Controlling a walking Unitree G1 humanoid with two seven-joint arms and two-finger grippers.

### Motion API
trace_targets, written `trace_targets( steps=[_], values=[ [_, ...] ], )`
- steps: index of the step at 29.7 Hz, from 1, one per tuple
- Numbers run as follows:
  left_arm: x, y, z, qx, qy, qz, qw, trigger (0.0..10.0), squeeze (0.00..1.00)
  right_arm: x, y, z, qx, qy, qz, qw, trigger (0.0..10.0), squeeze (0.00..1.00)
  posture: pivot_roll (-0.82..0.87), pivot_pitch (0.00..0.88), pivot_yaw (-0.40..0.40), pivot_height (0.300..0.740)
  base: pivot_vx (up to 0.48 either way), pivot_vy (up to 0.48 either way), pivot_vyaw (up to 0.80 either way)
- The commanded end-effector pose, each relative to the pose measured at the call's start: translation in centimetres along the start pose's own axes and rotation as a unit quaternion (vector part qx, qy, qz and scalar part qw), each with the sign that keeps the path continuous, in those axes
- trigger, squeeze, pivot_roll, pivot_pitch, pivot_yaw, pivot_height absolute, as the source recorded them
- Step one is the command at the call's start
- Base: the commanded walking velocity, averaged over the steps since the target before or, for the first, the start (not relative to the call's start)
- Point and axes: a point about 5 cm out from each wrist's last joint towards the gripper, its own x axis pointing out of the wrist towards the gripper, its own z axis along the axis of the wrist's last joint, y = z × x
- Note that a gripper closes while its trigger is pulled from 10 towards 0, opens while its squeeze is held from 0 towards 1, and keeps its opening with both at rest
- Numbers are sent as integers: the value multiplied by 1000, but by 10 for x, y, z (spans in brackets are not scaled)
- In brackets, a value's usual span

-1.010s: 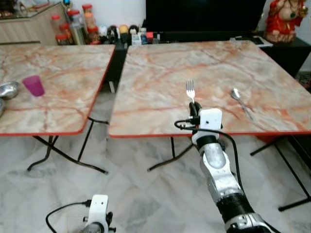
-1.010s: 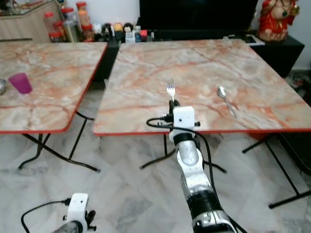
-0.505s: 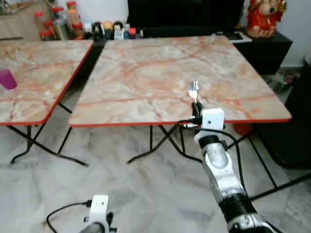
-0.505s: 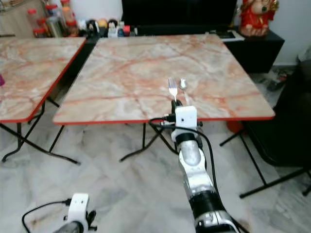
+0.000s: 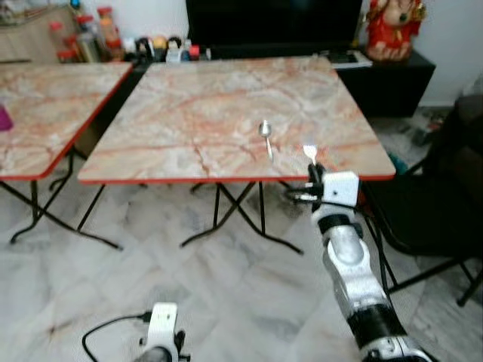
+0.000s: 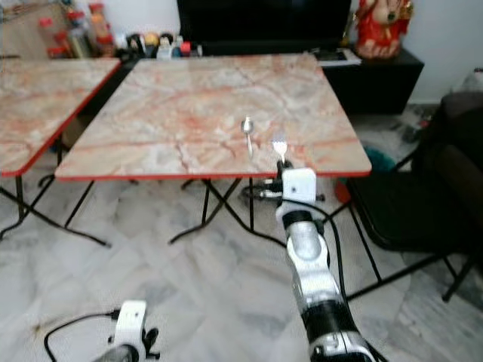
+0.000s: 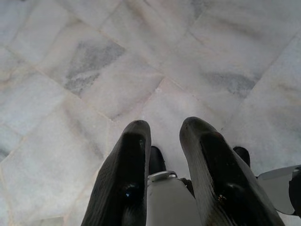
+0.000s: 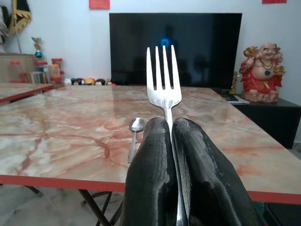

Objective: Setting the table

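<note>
Right gripper [image 8: 171, 141], at lower centre of its wrist view, has its 2 black fingers [image 8: 153, 179] clamped on the handle of a silver 4-tined metal fork [image 8: 163, 77], tines standing upright. In the left eye view the fork [image 5: 309, 152] sits right of centre, at the near red-trimmed edge of the square marble-patterned folding table [image 5: 226, 98]. A silver metal spoon [image 5: 266, 137] lies on that table, just left of the fork.

Risks, as I judge them: held only by its slim handle, the fork could twist or slip out; released this close to the edge, it could tip to the grey marble floor [image 5: 151, 264]; lowered carelessly, it could knock the spoon.

Left gripper [image 7: 164, 136] hangs idle over the floor, fingers slightly parted around nothing.

No readable writing or brand appears anywhere.
</note>
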Motion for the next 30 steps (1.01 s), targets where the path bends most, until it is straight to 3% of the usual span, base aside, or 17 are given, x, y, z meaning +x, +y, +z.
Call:
trace_targets(
  steps=[1, 30],
  values=[
    [0, 5, 0, -3, 1, 8, 1000, 10000, 0, 5, 6, 8, 7, -14, 9, 1000, 10000, 0, -35, 0, 36, 740, 0, 0, 0],
    [0, 11, 2, -4, -1, 19, 1000, 10000, 0, 6, 10, 8, 15, -11, 8, 1000, 10000, 0, -27, 0, 40, 740, 288, 0, 0]
  ],
)
